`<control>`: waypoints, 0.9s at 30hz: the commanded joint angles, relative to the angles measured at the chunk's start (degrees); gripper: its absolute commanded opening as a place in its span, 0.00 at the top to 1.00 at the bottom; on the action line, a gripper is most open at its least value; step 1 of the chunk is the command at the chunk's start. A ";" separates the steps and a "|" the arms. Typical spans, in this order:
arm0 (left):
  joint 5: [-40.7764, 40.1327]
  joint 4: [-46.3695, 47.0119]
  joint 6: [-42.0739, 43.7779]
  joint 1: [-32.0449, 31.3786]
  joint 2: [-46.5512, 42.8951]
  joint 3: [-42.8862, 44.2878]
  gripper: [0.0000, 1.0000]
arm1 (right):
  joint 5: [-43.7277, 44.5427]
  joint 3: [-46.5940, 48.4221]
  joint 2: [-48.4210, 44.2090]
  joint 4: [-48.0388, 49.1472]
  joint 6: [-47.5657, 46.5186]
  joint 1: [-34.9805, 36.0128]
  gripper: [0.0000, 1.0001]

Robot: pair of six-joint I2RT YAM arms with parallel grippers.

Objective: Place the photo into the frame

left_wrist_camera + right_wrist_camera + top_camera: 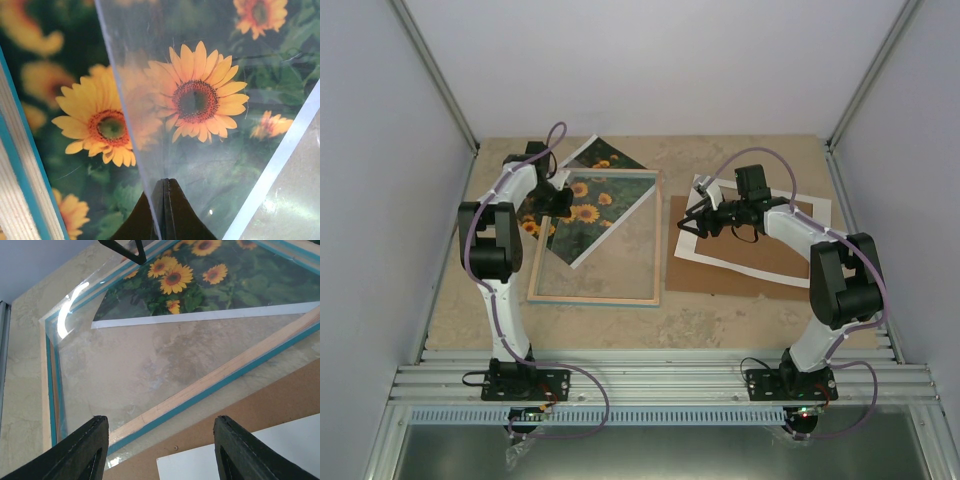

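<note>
We see the thin rectangular frame, light wood with a turquoise-blue edge, lying flat on the mottled beige desk. We take it to be back upward so that it can be loaded from above. The rectangular sunflower photo sits askew across the frame's far left corner. Part of it shows inside the opening, and parts stick out past the far rail and the left rail, so we judge it not yet seated.

The left claw is at that corner, its fingers pressed together on a thin edge. In its wrist view the flowers on one side of that edge look sharp, while those on the other look hazy and carry a ghost reflection. So we read the gripped thing as the frame's clear pane, pinched probably to lift it off the print. Whether the print is caught too, we cannot tell.

The right claw hangs wide and empty above the brown backing board and the white mat with a cut-out. Both lie just right of the frame, likely parked there until needed.

The photo shows yellow-orange sunflowers with dark centres on deep green leaves, inside a thin white border. It looks glossy, and flat and uncreased where visible.
</note>
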 commanded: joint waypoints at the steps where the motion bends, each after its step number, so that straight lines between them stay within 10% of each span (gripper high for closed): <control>1: -4.77 -4.76 -0.65 0.26 0.35 -0.64 1.00 | 0.07 1.18 0.67 0.95 -0.71 0.14 0.41; 27: -8.91 -4.02 -1.89 0.27 2.51 -1.39 1.00 | 2.84 2.80 3.25 6.17 3.30 1.76 0.47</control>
